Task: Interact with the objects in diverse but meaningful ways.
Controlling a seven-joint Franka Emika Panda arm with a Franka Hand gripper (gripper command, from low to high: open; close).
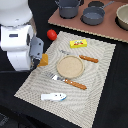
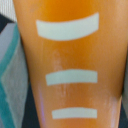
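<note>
Exterior view: white robot arm at the exterior view's left, over the left edge of the beige striped placemat. Grey gripper on the orange-brown scored bread loaf, only an orange corner of it visible past the gripper body. Jaw opening hidden by the arm; clamped on the loaf.

Wrist view: filled almost entirely by the bread loaf, glossy orange surface with three pale curved score marks. Dark and teal strip along one margin, unidentified.

Red round tomato at the mat's far left corner, near the arm, apart from the loaf. Yellow rectangular box with red mark on the mat's far edge. White-and-blue fish near the mat's near edge, well apart from the gripper.

Tan round plate mid-mat, wooden-handled fork on its near side, wooden-handled fork on its far side. Grey pots on the brown board behind the mat.
</note>
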